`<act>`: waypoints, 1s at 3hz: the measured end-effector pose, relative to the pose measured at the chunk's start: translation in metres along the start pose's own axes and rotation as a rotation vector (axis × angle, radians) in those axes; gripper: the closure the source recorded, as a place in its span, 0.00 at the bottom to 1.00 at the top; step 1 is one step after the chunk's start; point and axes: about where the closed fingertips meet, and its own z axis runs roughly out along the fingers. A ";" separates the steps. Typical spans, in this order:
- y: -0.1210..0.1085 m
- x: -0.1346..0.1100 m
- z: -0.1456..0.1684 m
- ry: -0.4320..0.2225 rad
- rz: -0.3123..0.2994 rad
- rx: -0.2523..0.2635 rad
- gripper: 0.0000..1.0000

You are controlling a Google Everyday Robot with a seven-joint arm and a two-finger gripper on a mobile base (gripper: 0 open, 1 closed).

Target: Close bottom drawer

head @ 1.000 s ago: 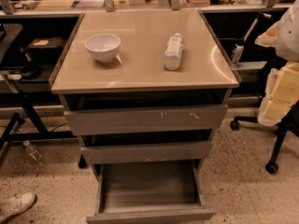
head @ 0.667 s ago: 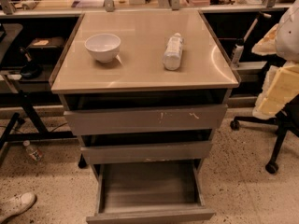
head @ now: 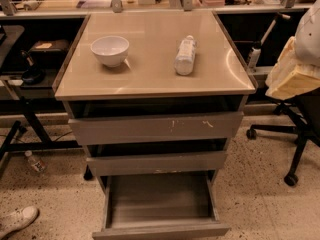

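Note:
The bottom drawer [head: 160, 230] of the grey-brown cabinet is pulled far out toward me. Its grey box-shaped interior [head: 160, 198] is empty, and its plain flat front lies at the lower edge of the view. The mid-width drawer front [head: 156, 163] and the widest, white-scratched front [head: 155, 128] above it stand slightly out. My gripper [head: 294, 78] is the cream-coloured piece under the white arm at the right edge. It hangs level with the cabinet top, to the right of it and well above the bottom drawer, touching nothing.
A white bowl [head: 110, 50] and a lying clear bottle [head: 185, 56] rest on the cabinet top [head: 150, 79]. An office chair base [head: 295, 149] with castors stands at the right. A small bottle [head: 36, 162], a shoe [head: 16, 220] and a black stand leg [head: 30, 134] are at the left.
My gripper has partly closed at the right edge. The drawers, bowl and bottle have not moved.

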 end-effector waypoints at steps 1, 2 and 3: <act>0.000 0.000 0.000 0.000 0.000 0.000 0.89; 0.000 0.000 0.000 0.000 0.000 0.000 1.00; 0.000 0.000 0.000 -0.003 0.000 0.003 1.00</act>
